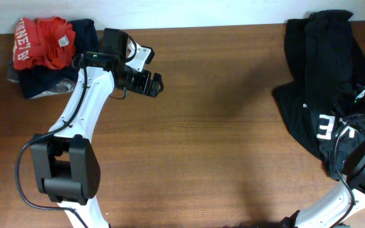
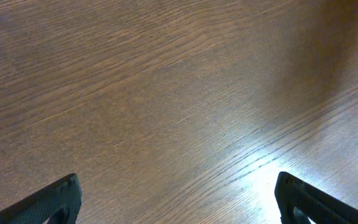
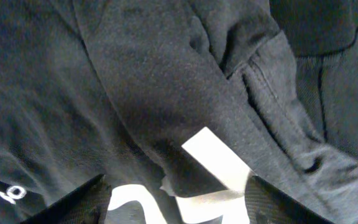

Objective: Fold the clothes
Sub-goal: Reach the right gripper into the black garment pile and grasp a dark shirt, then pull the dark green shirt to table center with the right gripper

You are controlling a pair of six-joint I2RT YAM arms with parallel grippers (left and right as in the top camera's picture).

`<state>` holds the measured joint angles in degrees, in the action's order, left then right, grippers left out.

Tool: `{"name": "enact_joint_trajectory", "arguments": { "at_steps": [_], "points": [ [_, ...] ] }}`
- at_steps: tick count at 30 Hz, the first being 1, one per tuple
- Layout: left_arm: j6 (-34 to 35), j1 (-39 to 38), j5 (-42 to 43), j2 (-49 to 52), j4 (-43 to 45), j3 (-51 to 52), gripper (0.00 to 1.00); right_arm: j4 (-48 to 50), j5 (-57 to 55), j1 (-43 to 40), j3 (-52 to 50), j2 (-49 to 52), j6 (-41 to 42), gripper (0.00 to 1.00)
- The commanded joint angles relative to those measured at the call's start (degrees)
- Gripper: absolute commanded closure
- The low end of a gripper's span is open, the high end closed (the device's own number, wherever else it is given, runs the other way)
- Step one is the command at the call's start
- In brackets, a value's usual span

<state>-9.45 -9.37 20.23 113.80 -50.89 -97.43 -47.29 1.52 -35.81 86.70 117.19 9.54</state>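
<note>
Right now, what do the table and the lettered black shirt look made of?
Table: wood or wood-look laminate, brown, visible grain, mild sheen from glare. Black T-shirt: soft knit, probably cotton, matte, creased, with stitched seams; white lettering looks printed.

black T-shirts (image 1: 319, 69) heaped right, red garment (image 1: 46, 41) far-left corner

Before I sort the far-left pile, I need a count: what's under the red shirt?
A navy garment lies under the red shirt, showing along two of its sides. A grey bit shows at the left edge. Anything deeper is covered.
</note>
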Motion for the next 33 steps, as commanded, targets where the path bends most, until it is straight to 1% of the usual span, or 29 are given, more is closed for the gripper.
{"name": "enact_joint_trajectory", "arguments": {
  "at_steps": [1, 2, 3, 5, 6, 7, 11, 14, 18, 23, 27, 28, 32, 33],
  "points": [
    [-0.7, -0.1, 1.0, -0.2, 0.3, -1.0, 0.01, 0.2, -1.1, 0.2, 0.3, 1.6, -2.3, 0.50],
    [-0.7, -0.1, 1.0, -0.2, 0.3, -1.0, 0.01, 0.5, -1.1, 0.2, -0.1, 1.9, -2.3, 0.60],
    [-0.7, -0.1, 1.0, -0.2, 0.3, -1.0, 0.01, 0.7, -0.9, 0.2, -0.5, 2.3, -2.3, 0.73],
    [-0.7, -0.1, 1.0, -0.2, 0.3, -1.0, 0.01, 1.0, -0.7, 0.2, -1.3, 2.7, -2.2, 0.86],
    [-0.7, -0.1, 1.0, -0.2, 0.3, -1.0, 0.01, 1.0, -0.7, 0.2, -1.5, 2.8, -2.2, 0.95],
    [-0.7, -0.1, 1.0, -0.2, 0.3, -1.0, 0.01, 1.0, -0.7, 0.2, -1.6, 2.8, -2.2, 0.96],
    [-0.7, -0.1, 1.0, -0.2, 0.6, -1.0, 0.01, 0.6, 0.6, 0.2, -1.2, 2.4, -2.0, 0.96],
    [-0.7, -0.1, 1.0, -0.2, 0.6, -1.0, 0.01, -1.4, 3.5, 0.2, 1.0, 1.6, -2.0, 0.96],
    [-0.7, -0.1, 1.0, -0.2, 0.7, -1.0, 0.01, -7.1, 8.7, 0.3, 7.5, -0.6, -2.0, 0.96],
    [-0.7, -0.1, 1.0, -0.2, 0.8, -1.0, 0.01, -17.9, 16.0, 2.6, 19.0, -4.0, -3.6, 0.96],
    [-0.7, -0.1, 1.0, -0.2, 1.0, -1.0, 0.01, -24.2, 17.4, 7.4, 25.7, -6.4, -4.9, 0.96],
    [-0.7, 0.0, 1.0, -0.2, 1.0, -1.3, 0.02, -25.5, 17.4, 9.9, 27.0, -7.4, -4.9, 0.96],
    [-0.3, 1.0, 1.3, -0.4, -0.4, -3.7, 0.03, -26.4, 18.0, 18.1, 28.3, -10.0, -4.8, 0.96],
    [-0.3, 1.6, 1.3, -0.7, -1.7, -5.1, 0.04, -26.2, 18.3, 21.4, 28.3, -10.8, -4.6, 0.96]
  ]
}}
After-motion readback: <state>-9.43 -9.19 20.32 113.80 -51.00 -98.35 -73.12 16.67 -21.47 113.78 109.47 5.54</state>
